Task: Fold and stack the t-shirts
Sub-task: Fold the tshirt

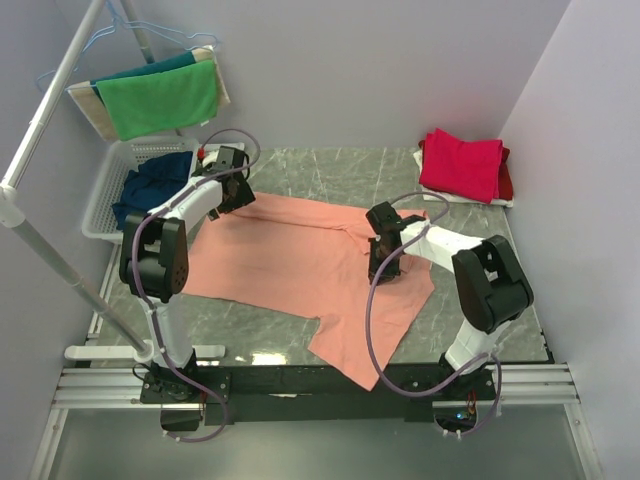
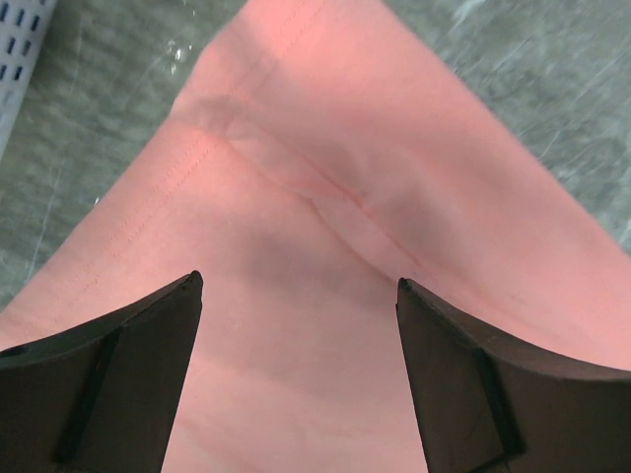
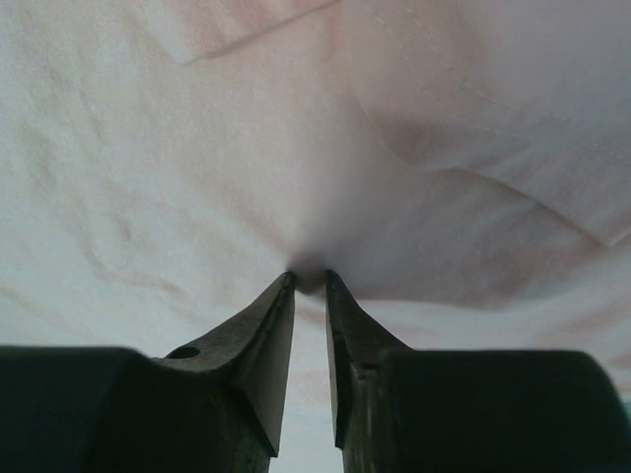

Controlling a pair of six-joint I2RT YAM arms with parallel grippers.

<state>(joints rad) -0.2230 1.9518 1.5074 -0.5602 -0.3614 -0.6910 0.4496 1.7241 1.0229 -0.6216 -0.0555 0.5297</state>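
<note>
The biggest thing here is the salmon-orange tee (image 1: 290,262). It's spread mostly flat over the middle of the grey marble bench (image 1: 330,172), running from near the far left corner down to the near edge right of centre, where one corner reaches the edge. It has a few soft creases, and the left wrist view shows a stitched seam and hem. Next down is the white basket (image 1: 100,205) at the bench's left edge, which holds a bunched-up dark navy tee (image 1: 150,185). In the far right corner there's a folded pile with a crimson-pink tee (image 1: 460,162) on top and a red tee (image 1: 506,180) peeking out underneath; I can't tell how many are in it. A green cloth (image 1: 160,100) hangs above the basket. The left claw (image 2: 299,325) is spread wide over the far left part of the salmon-orange tee and isn't gripping anything; I can't tell if it touches the cloth. The right claw (image 3: 309,284) is pinched onto a small pucker of the same tee, right of the middle. The right wrist view is washed out, so the fabric looks pale there.
</note>
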